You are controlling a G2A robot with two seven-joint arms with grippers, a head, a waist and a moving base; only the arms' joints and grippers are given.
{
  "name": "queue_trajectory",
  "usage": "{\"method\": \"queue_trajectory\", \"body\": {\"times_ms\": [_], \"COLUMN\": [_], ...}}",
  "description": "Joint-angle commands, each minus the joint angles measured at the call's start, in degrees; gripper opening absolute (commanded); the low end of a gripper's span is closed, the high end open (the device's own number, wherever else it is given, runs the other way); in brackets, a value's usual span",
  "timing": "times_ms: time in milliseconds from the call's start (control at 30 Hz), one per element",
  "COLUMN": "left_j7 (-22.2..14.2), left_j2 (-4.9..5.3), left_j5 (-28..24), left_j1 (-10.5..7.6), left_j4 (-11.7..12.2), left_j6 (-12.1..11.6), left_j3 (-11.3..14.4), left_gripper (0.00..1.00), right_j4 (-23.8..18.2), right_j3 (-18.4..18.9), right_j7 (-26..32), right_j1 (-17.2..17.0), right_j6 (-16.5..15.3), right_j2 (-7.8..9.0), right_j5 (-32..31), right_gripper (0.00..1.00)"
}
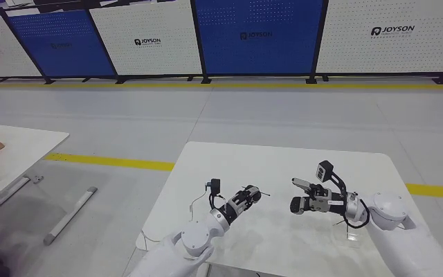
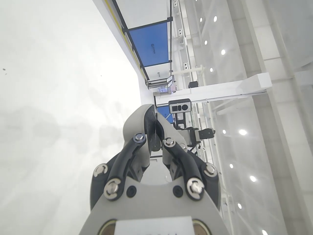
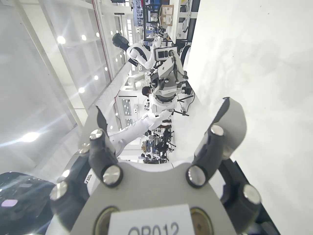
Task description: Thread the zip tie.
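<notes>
Over the white table [image 1: 277,159], my left gripper [image 1: 254,195] is shut on a thin black zip tie [image 1: 261,190] whose end pokes out towards the right arm. In the left wrist view the zip tie [image 2: 155,128] runs as a dark strip pinched between the closed pads of the gripper [image 2: 152,110]. My right gripper [image 1: 297,194] faces it a short way off. Its fingers stand wide apart with nothing between them [image 3: 162,106]. The two grippers are apart, not touching. The right wrist view shows the left gripper [image 3: 168,84] farther off.
The table's left edge [image 1: 163,201] lies close to the left arm. A second white table [image 1: 28,142] stands further left across the floor. A grey bar [image 1: 69,215] lies on the floor between them.
</notes>
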Motion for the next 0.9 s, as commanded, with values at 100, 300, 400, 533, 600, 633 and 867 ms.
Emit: {"method": "queue_trajectory", "body": {"times_ms": [100,300,400,533,600,633,867], "left_j7": [-0.1,1.0,1.2,1.6,1.2,1.5,1.5], "left_j2": [-0.08,-0.12,0.19,0.6,0.81,0.92,0.92], "left_j5": [-0.7,-5.4,-6.2,-6.8,-7.6,-7.1,-7.1], "left_j1": [0.12,1.19,2.81,5.64,7.47,8.34,8.34], "left_j4": [0.0,-4.1,-8.1,-13.7,-16.8,-18.1,-18.1], "left_j6": [0.5,0.6,0.1,0.5,0.8,0.6,0.6], "left_j3": [-0.1,-3.4,-5.8,-8.6,-10.0,-10.8,-10.8], "left_gripper": [0.0,0.0,0.0,0.0,0.0,0.0,0.0], "right_j4": [0.0,0.0,0.0,0.0,0.0,0.0,0.0], "right_j3": [0.0,0.0,0.0,0.0,0.0,0.0,0.0], "right_j7": [0.0,0.0,0.0,0.0,0.0,0.0,0.0], "right_j1": [0.0,0.0,0.0,0.0,0.0,0.0,0.0], "right_j6": [0.0,0.0,0.0,0.0,0.0,0.0,0.0], "right_j2": [0.0,0.0,0.0,0.0,0.0,0.0,0.0], "right_j5": [0.0,0.0,0.0,0.0,0.0,0.0,0.0], "right_gripper": [1.0,1.0,1.0,1.0,1.0,1.0,1.0]}}
